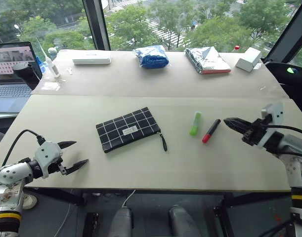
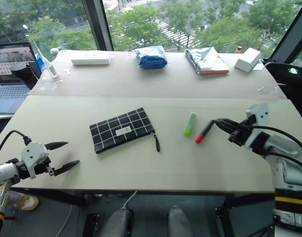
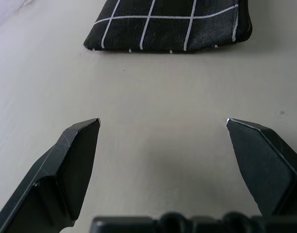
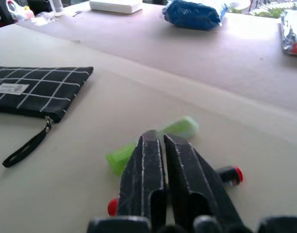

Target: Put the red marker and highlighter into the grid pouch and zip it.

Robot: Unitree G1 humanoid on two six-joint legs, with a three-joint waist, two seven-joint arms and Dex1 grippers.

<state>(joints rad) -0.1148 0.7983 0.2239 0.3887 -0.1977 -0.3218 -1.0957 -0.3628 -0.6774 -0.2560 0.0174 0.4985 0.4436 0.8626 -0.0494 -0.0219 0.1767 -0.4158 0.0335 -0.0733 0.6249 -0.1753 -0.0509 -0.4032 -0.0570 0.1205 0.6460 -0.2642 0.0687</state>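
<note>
Fabric grid pouch (image 1: 127, 129) flat, rectangular; left hand (image 1: 71, 155) spread, right hand (image 1: 231, 122) pressed together.

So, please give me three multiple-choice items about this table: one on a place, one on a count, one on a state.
1. Where is the highlighter?
A. between the grid pouch and the red marker
B. inside the pouch
C. beside the laptop

2. How many pens lie on the near table?
A. one
B. two
C. four

3. How is the left claw?
A. shut on the pouch
B. shut, empty
C. open, empty

Answers: 1 A, it lies between them, apart from both. 2 B, one green, one black and red. 3 C, its fingers stand apart over bare table.
</note>
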